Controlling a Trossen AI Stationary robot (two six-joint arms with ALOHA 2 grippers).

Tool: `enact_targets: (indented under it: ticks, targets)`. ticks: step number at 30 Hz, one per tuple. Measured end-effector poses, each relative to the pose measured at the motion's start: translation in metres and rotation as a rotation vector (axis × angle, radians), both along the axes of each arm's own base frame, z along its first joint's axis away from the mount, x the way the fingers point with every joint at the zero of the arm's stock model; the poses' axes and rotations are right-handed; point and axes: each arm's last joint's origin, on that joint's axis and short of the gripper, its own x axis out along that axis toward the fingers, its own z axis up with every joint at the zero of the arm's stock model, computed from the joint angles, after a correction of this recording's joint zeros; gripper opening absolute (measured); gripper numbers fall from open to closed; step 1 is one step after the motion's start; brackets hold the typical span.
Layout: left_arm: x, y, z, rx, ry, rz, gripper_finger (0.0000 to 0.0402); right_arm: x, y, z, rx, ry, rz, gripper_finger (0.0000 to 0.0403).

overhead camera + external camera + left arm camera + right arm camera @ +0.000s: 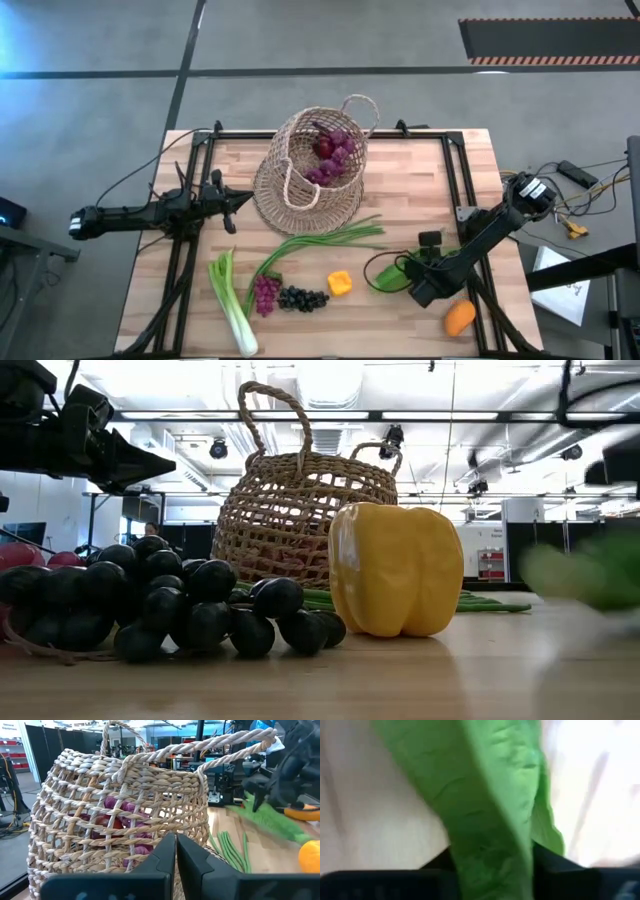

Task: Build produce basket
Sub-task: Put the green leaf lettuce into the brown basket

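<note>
Left pincer [232,200] closed, arm stretched low; right pincer [408,277] clamped, arm bent inward.

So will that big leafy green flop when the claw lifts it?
Probably not. The thick bunch of green leaves looks firm, so it likely holds its shape. The right claw seems shut on it; the leaves might tear.

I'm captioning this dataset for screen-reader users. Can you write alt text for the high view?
Seen from above, the right gripper closes on a leafy green on a wooden table. The wicker basket holding purple grapes stands at the back. The shut left gripper waits beside it.
</note>
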Motion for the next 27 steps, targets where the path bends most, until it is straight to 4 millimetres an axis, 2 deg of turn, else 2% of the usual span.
enact_targets:
  ticks: [2, 4, 9, 13, 17, 21, 24, 27]
  targets:
    - [0.0, 0.0, 0.0, 0.0, -0.001, 0.0, 0.0, 0.011, -0.001, 0.02, -0.044, -0.019, -0.007, 0.0041]
    - [0.0, 0.0, 0.0, 0.0, 0.0, 0.0, 0.0, 0.021, -0.002, 0.047, -0.121, -0.069, -0.002, 0.0022]
    - [0.0, 0.0, 0.0, 0.0, -0.001, 0.0, 0.0, 0.045, -0.006, 0.116, -0.351, -0.247, 0.126, 0.0027]
    - [0.0, 0.0, 0.0, 0.0, 0.0, 0.0, 0.0, 0.072, -0.021, 0.161, -0.645, -0.448, 0.278, 0.0028]
    - [0.0, 0.0, 0.0, 0.0, -0.001, 0.0, 0.0, 0.094, -0.057, 0.203, -0.949, -0.449, 0.286, 0.0028]
    - [0.0, 0.0, 0.0, 0.0, 0.0, 0.0, 0.0, 0.114, -0.1, 0.232, -1.13, -0.3, 0.238, 0.0028]
    - [0.0, 0.0, 0.0, 0.0, 0.003, 0.0, 0.0, 0.131, -0.136, 0.242, -1.172, -0.126, 0.217, 0.0028]
    - [0.0, 0.0, 0.0, 0.0, 0.0, 0.0, 0.0, 0.148, -0.17, 0.237, -1.116, 0.034, 0.267, 0.0028]
